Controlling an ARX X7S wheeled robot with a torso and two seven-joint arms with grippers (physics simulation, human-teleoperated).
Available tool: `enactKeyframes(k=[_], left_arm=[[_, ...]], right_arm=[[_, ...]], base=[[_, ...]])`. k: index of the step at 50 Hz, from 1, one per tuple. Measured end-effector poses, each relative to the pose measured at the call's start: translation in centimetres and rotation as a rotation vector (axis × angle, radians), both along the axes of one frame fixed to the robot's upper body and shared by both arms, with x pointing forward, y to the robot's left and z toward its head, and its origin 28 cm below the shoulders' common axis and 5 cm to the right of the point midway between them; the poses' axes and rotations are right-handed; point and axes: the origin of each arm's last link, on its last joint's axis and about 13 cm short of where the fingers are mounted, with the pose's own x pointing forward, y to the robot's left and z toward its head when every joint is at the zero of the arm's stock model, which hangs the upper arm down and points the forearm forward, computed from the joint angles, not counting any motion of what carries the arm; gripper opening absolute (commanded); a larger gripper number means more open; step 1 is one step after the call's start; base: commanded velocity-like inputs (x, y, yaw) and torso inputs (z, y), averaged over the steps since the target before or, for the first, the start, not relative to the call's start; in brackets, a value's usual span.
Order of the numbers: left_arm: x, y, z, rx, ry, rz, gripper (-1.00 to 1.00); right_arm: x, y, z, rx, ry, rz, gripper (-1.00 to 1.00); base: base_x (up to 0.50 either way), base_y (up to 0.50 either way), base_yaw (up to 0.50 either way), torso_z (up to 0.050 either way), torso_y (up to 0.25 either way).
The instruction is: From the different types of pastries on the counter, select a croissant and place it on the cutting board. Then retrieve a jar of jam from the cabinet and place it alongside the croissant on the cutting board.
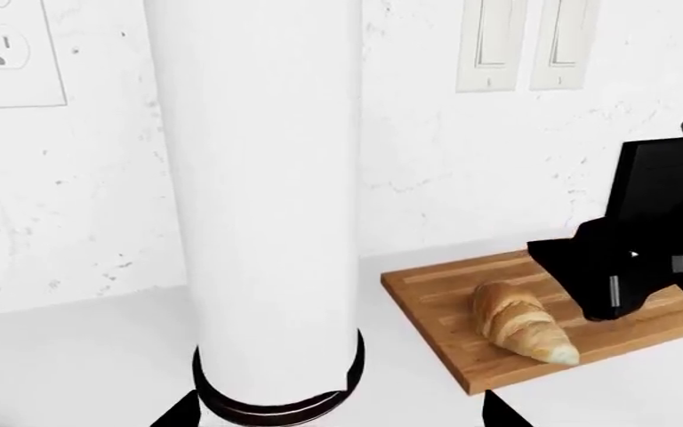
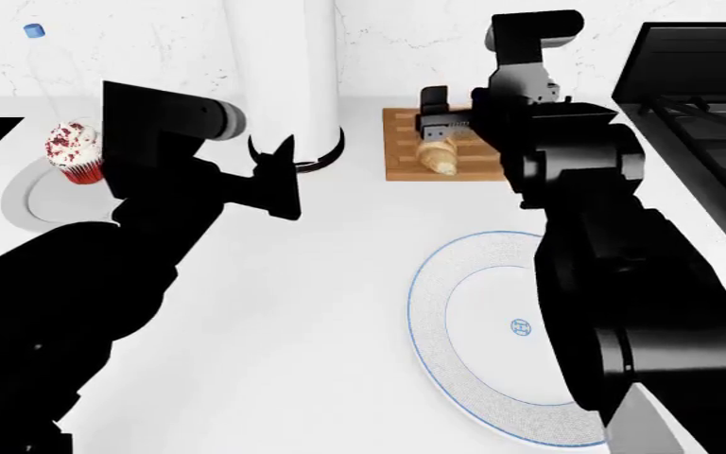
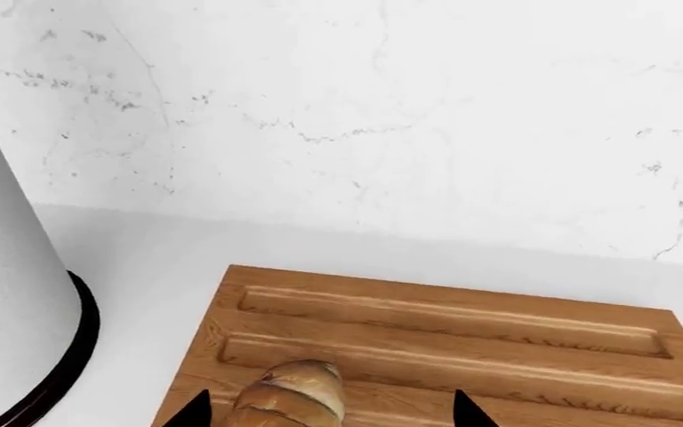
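The white bench (image 2: 313,312) carries a blue-rimmed plate (image 2: 464,331) near right. The cutting board (image 2: 401,161) lies far, right of the tall white cylinder (image 2: 290,76). The croissant (image 2: 439,159) rests on the board, beneath the released right gripper (image 2: 445,121). The left gripper (image 2: 281,175) stands spread, empty, near the cylinder.

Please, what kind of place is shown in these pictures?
Most likely a home kitchen: a white counter against a marbled wall with a power outlet, stove grates at one side, and a croissant lying on a wooden cutting board.
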Motion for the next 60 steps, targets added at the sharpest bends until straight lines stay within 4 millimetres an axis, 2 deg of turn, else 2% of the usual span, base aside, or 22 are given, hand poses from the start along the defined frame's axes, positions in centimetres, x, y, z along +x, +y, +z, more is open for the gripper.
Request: enactKeyframes(k=[13, 25, 30, 36, 43, 55, 60], left_arm=[[-0.2, 0.0, 0.2, -0.008, -0.008, -0.002, 1.0], [-0.5, 0.0, 0.4, -0.008, -0.02, 0.005, 1.0], [-0.9, -0.1, 0.6, -0.004, -0.026, 0.01, 1.0], [-1.3, -0.2, 0.9, -0.006, -0.022, 0.011, 1.0], [-1.6, -0.3, 1.3, -0.015, -0.016, 0.016, 1.0], [-2.4, -0.1, 2.2, -0.053, -0.029, 0.034, 1.0], [-3.0, 0.0, 2.4, -0.064, -0.04, 0.041, 1.0]], right_arm=[[0.0, -0.5, 0.9, -0.011, -0.017, -0.027, 1.0], [-0.3, -1.0, 4.4, -0.069, -0.041, -0.012, 1.0], [-1.0, -1.4, 5.1, -0.11, -0.024, 0.001, 1.0], [-3.1, -2.0, 7.1, -0.124, -0.08, 0.013, 1.0], [-6.4, -2.5, 8.5, -0.097, -0.162, 0.029, 1.0], [-12.0, -2.2, 8.8, -0.071, -0.302, 0.056, 1.0], [-14.0, -1.8, 8.7, -0.064, -0.369, 0.076, 1.0]], base=[[0.0, 0.0, 0.0, 0.0, 0.0], [0.0, 0.0, 0.0, 0.0, 0.0], [0.0, 0.0, 0.0, -0.005, 0.15], [0.0, 0.0, 0.0, -0.009, 0.25], [0.0, 0.0, 0.0, -0.012, 0.25], [0.0, 0.0, 0.0, -0.012, 0.25], [0.0, 0.0, 0.0, -0.002, 0.011]])
